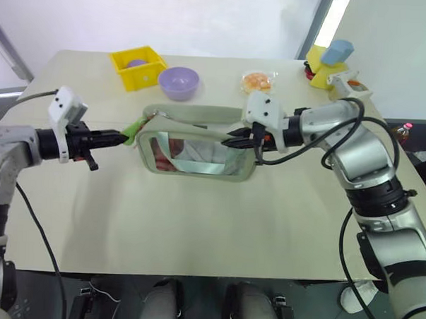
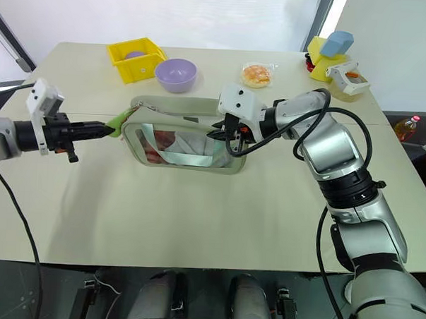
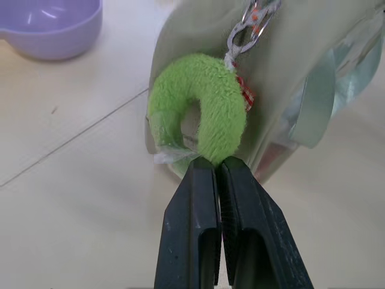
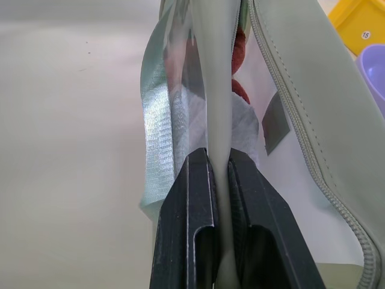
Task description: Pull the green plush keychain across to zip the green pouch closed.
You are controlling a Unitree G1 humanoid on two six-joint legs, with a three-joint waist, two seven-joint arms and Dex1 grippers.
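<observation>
Yellow bin [image 4: 361,27], label "15"

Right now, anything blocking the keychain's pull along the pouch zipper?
Nothing visible. Left gripper is shut on the keychain at the pouch's left end; right gripper pinches the pouch's right edge. The bowl and yellow bin sit behind the pouch, off the zipper line.

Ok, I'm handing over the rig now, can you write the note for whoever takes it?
Left claw: shut on the green plush keychain, at the pouch's left end.
Right claw: shut on the right edge of the green pouch, bracing it.
The pouch lies mid-table, with a purple bowl and a yellow bin behind it.
Done: both grips set.
Left: pull the keychain across to the right end to zip it.
</observation>
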